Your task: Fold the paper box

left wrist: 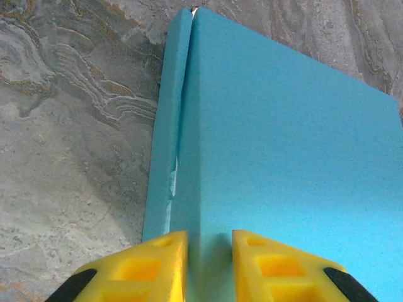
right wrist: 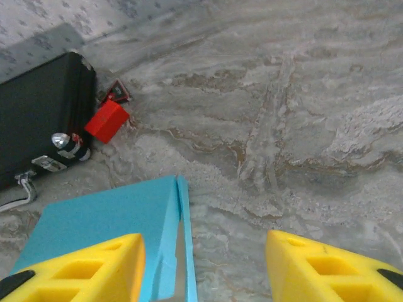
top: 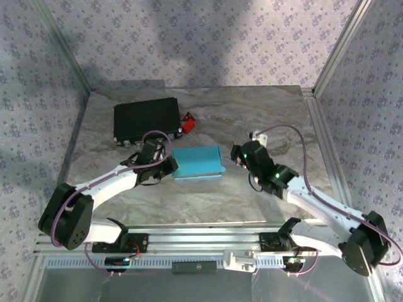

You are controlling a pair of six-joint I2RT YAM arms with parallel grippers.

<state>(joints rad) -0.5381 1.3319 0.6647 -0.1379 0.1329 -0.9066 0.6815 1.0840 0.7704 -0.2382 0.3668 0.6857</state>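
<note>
The paper box [top: 198,162] is a flat light-blue rectangle lying on the marbled table mid-scene. My left gripper [top: 171,165] sits at its left end. In the left wrist view the yellow fingers [left wrist: 151,264] stand narrowly apart, astride a folded edge of the box but not yet closed on it, with a side panel running away on the left. My right gripper [top: 238,154] is at the box's right end and is open. In the right wrist view its left finger [right wrist: 94,267] hangs over the box [right wrist: 107,217], whose loose end flap [right wrist: 187,251] stands slightly off between the fingers, untouched.
A larger black box [top: 146,117] lies at the back left, with a small red piece [top: 188,121] against its right end; both also appear in the right wrist view as black box [right wrist: 38,113] and red piece [right wrist: 107,119]. Metal frame rails border the table.
</note>
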